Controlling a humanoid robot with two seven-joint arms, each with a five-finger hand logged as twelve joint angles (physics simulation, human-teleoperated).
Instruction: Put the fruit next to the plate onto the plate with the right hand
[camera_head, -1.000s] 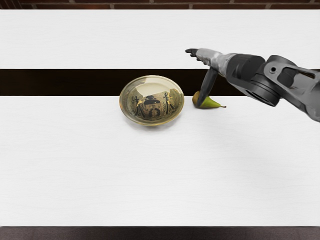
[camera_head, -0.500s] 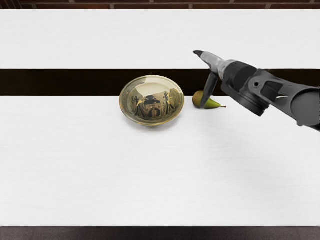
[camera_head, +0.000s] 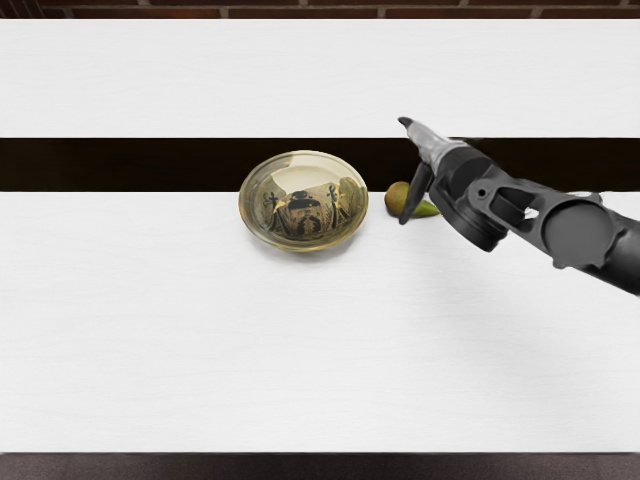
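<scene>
We found the pear (camera_head: 393, 197) lying on the counter (camera_head: 300, 340), just R of the plate (camera_head: 300, 238), not on it. The R hand (camera_head: 428, 148) was positioned at the pear, fingers (camera_head: 417, 185) extended and spread, grasping nothing. One finger crossed in front of the fruit; contact w/ it not determinable.

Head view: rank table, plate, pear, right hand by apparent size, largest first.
1. table
2. plate
3. right hand and pear: unsure, since the hand covers part of the pear and sits nearer the camera.
</scene>
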